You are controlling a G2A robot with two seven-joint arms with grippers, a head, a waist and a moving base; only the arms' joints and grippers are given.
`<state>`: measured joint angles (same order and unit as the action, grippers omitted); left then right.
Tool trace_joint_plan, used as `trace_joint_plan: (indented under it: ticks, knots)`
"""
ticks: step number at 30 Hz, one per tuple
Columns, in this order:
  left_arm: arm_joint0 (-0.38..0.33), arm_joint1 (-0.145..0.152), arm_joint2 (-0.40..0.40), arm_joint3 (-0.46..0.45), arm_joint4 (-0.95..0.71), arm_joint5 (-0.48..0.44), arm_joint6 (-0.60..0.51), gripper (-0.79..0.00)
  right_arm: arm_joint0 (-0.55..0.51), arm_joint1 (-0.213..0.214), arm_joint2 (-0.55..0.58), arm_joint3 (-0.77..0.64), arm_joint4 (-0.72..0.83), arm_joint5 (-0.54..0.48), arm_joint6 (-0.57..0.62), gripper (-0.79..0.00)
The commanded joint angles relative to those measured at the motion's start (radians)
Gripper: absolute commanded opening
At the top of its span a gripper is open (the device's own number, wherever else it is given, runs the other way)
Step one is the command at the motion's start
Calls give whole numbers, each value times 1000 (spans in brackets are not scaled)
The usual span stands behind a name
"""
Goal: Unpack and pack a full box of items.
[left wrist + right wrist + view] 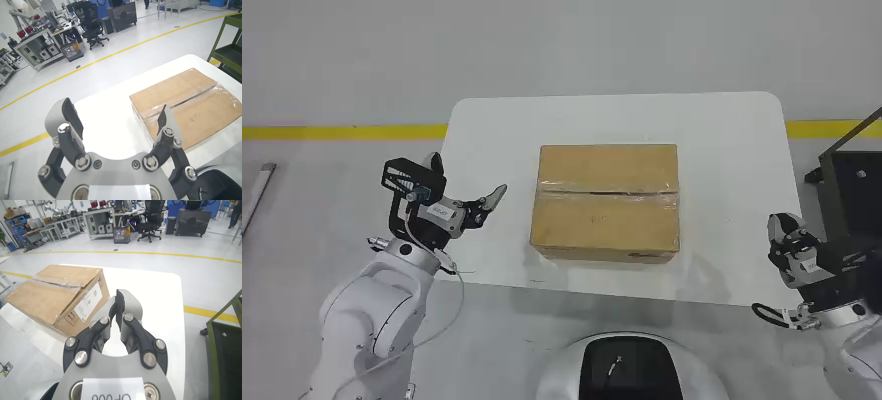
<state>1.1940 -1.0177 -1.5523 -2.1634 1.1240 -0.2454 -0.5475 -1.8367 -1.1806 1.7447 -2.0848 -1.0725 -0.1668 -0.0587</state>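
Cardboard box (607, 200): lay flat in the middle of the white counter (722, 130); flaps down, with clear tape (191, 98) along the centre seam; a dark line ran along that seam, and whether the tape was cut through could not be told
Left jaws: spread wide and empty; they hung over the counter's left margin and pointed past the box's left end, near it but not touching
Right jaws: pressed together on nothing; they hung off the counter's right near corner, well apart from the box's right end, which bore the shipping label (88, 302)
Box relative to jaws: between the two arms, at rest on the counter and held by neither; nothing stood between either pair of jaws and the box
Risk, sliding: nothing pinned the box, so a push from one side alone would likely skate it across the smooth counter or turn it askew; the other arm would have to brace it
Risk, flaps: if the tape held, a pull on a flap could lift the whole box or tear the cardboard; the flap edge near the label looked slightly raised and creased
Risk, right arm: its closed jaws could catch no flap edge until opened; the green cart (223, 351) stood close beside that arm, so a wide swing could strike it
Risk, contents: unseen under the flaps; a tilted box could spill them
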Motion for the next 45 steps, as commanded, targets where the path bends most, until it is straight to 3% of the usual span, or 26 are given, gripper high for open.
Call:
trace_joint_plan:
  ticks: [1, 11, 25, 35, 40, 45]
  knots:
    - [0, 0, 0, 0, 0, 0, 0, 0, 33, 0, -21, 40, -19, -10, -6, -785]
    - [0, 0, 0, 0, 0, 0, 0, 0, 234, -14, -195, 277, -10, -60, -43, -785]
    - [0, 0, 0, 0, 0, 0, 0, 0, 416, -32, -366, 427, -38, -169, -49, -785]
    - [0, 0, 0, 0, 0, 0, 0, 0, 442, -37, -385, 445, -30, -155, -63, -785]
    - [11, -5, 14, 2, -63, 23, 20, 0, 380, -28, -316, 369, -64, -116, -82, -785]
    - [-27, -10, 97, 4, -116, -60, 55, 0, 282, -15, -207, 287, -65, -125, -92, -785]
